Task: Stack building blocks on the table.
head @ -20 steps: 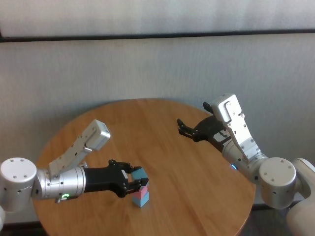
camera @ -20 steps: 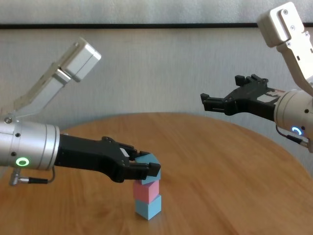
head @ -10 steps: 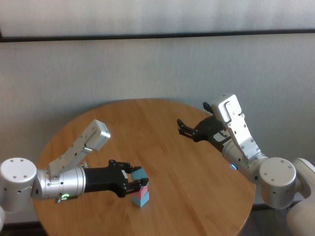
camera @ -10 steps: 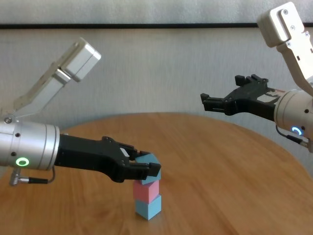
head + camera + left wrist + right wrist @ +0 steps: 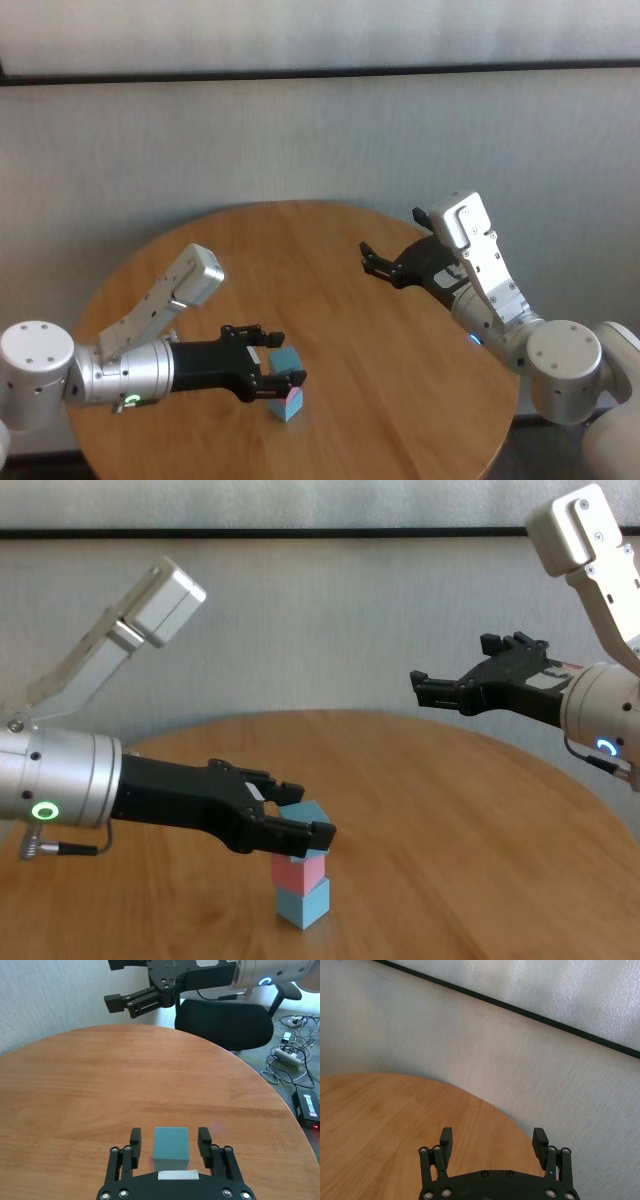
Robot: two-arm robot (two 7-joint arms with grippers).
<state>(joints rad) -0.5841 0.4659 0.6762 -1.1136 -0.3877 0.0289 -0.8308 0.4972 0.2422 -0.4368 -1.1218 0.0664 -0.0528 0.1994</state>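
The round wood-grain worktop (image 5: 450,810) carries a three-block stack near its front left part: a light blue cube (image 5: 303,902) at the bottom, a pink cube (image 5: 300,871) on it, and a second light blue cube (image 5: 308,813) on top, not all squared up.

The left arm reaches in low from the left, its left tool (image 5: 295,815) level with the top cube. Half a second ago its fingers were pinched on that cube; they have now spread apart, so the tool stands partly wide with a clear gap on either side. In the left wrist view the top cube (image 5: 170,1146) sits free between the two fingers (image 5: 135,1139), touching neither. The stack itself has not shifted.

The right arm hangs raised over the far right of the worktop, unchanged, its right tool (image 5: 450,688) wide and holding nothing; the right wrist view shows its fingers (image 5: 446,1141) well apart.

A black chair (image 5: 225,1022) stands beyond the worktop. No readable writing or brand marks show.
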